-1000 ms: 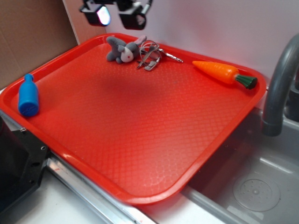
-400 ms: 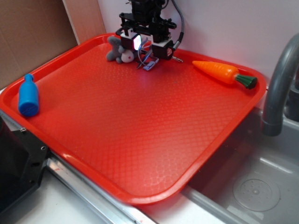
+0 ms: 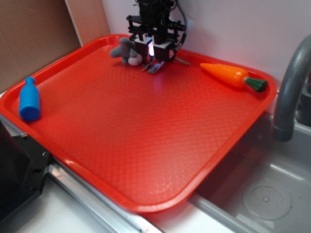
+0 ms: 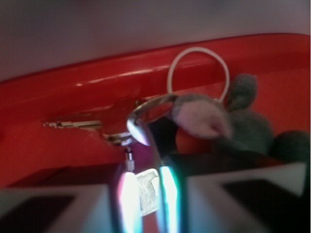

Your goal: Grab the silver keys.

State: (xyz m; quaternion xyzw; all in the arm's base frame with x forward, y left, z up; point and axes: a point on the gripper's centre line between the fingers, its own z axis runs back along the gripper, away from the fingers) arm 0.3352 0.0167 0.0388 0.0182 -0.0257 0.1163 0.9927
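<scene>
The robot's arm is covering most of the silver keys [image 3: 154,67] in the outside view, so only a bit is peeking out below it. The wrist view is blurry, and the grey plush bunny [image 4: 243,124] is cut off at the right edge. The gripper [image 3: 151,51] is sitting low at the back of the red tray [image 3: 146,141], and its fingers [image 4: 127,194] are squeezing close together on a shiny piece of the keys. The bunny is lying just beside the keys. An orange toy carrot [image 3: 232,75] and a blue toy bottle [image 3: 29,99] are lying well apart from them.
</scene>
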